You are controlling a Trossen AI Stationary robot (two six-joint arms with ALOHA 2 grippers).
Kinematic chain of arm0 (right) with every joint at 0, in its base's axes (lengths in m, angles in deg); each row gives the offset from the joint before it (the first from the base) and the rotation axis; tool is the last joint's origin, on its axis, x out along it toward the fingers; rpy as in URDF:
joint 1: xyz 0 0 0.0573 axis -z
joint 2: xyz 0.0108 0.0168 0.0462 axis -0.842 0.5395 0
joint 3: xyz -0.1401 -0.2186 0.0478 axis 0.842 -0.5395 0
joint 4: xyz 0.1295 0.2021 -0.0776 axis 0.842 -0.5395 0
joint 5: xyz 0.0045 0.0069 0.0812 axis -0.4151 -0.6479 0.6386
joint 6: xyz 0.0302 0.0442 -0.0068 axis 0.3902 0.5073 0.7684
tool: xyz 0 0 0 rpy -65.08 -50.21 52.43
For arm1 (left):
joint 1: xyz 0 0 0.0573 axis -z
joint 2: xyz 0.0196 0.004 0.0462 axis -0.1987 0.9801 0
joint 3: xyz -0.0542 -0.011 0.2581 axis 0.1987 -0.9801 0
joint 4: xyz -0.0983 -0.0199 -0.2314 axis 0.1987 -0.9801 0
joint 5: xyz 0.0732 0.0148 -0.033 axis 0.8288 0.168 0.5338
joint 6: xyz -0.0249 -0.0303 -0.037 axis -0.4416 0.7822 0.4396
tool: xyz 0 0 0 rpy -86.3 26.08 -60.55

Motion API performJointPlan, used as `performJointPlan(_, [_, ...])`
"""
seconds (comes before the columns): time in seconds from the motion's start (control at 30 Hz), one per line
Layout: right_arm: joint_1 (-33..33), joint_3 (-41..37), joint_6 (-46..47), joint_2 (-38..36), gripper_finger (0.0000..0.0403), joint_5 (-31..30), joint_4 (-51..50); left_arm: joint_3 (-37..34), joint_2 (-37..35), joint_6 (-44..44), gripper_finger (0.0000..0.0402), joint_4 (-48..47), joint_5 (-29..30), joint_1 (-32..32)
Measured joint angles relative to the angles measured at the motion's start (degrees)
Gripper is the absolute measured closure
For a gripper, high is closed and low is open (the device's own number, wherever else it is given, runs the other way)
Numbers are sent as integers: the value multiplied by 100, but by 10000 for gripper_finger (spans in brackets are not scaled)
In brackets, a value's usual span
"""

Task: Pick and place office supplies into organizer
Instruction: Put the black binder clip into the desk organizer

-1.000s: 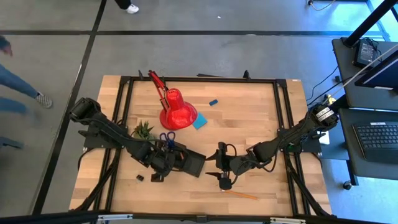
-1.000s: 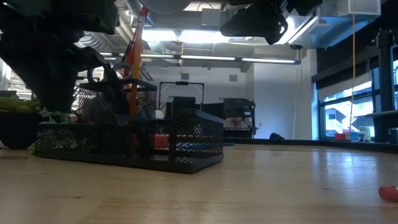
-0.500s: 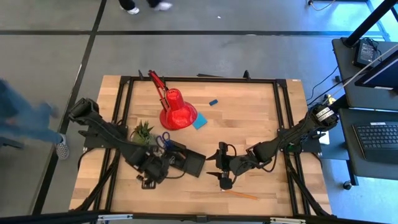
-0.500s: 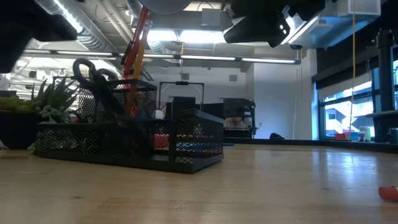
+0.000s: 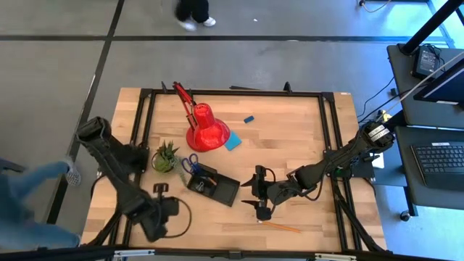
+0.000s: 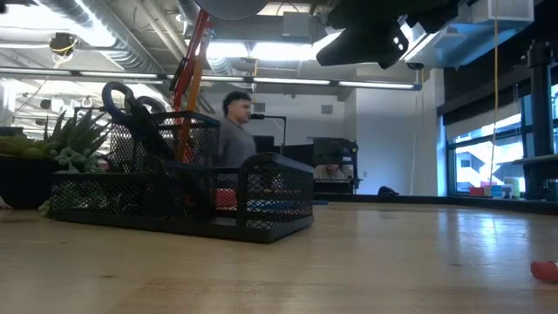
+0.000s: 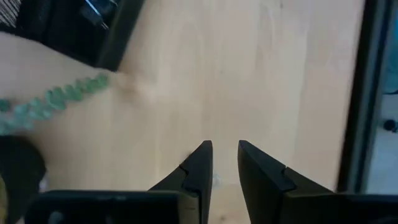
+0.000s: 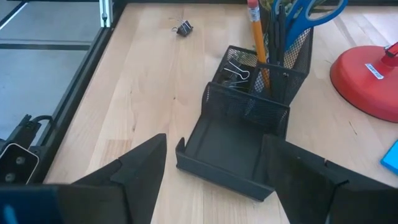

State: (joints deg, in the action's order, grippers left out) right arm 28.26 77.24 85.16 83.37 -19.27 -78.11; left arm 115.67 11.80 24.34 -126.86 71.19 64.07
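The black mesh organizer (image 5: 212,181) stands left of the table's middle, and also shows in the right wrist view (image 8: 249,124) and the low view (image 6: 183,192). Blue-handled scissors (image 8: 311,9), an orange pencil (image 8: 255,25) and dark pens stand upright in its cup. My right gripper (image 5: 259,208) hangs wide open and empty just right of the organizer. My left gripper (image 5: 165,209) is over bare wood near the table's near left, its fingers (image 7: 202,165) a narrow gap apart and empty. An orange pencil (image 5: 279,227), a light-blue note pad (image 5: 233,142) and a blue eraser (image 5: 249,118) lie on the table.
The red lamp (image 5: 206,129) and the green potted plant (image 5: 165,156) stand beyond the organizer. A small black binder clip (image 8: 183,28) lies on the wood past the organizer's near left. People walk on the floor past the table's left and far sides.
My left arm has drawn back from the organizer toward the table's near left corner and has gone out of the low view, which now shows the scissors standing in the cup. My right arm has kept still.
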Motion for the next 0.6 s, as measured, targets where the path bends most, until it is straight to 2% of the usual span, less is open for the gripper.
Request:
performJointPlan(0.17, [1,0,43,0,136,0,1,-2,2,601,337,173,319,476])
performJointPlan(0.3, [1,0,307,0,136,-146,2,-2,122,984,329,478,334,730])
performJointPlan(0.5, [48,0,430,0,136,-365,5,-2,631,1131,311,1147,228,958])
performJointPlan(0.6, [135,0,431,0,136,-370,8,-4,887,1309,306,1240,-106,1010])
